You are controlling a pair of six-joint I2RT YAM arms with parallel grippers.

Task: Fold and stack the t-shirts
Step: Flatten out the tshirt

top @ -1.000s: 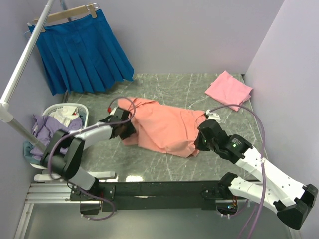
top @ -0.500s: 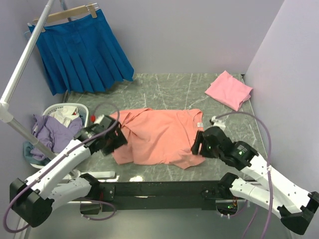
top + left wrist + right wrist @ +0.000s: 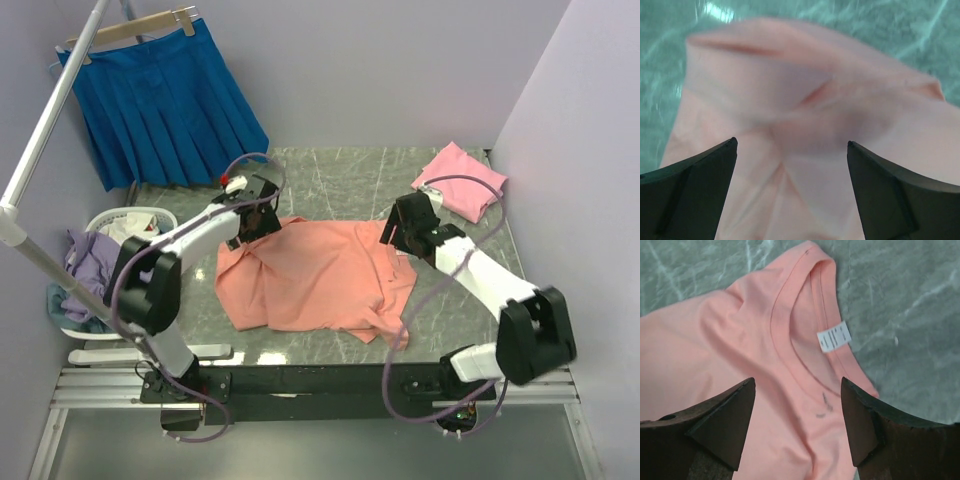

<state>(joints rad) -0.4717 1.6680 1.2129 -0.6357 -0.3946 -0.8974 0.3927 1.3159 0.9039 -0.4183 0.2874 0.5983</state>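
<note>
Salmon tee (image 3: 320, 275) spread beneath left tool (image 3: 792, 142) and right tool (image 3: 797, 380), fingers wide apart, empty.

Grey-green marbled table (image 3: 330, 175) carrying two tees.
The salmon-orange t-shirt (image 3: 320, 275) lies spread and rumpled across the middle, collar toward the right; the lighter pink t-shirt (image 3: 462, 180) sits folded in the far right corner, well apart.
</note>
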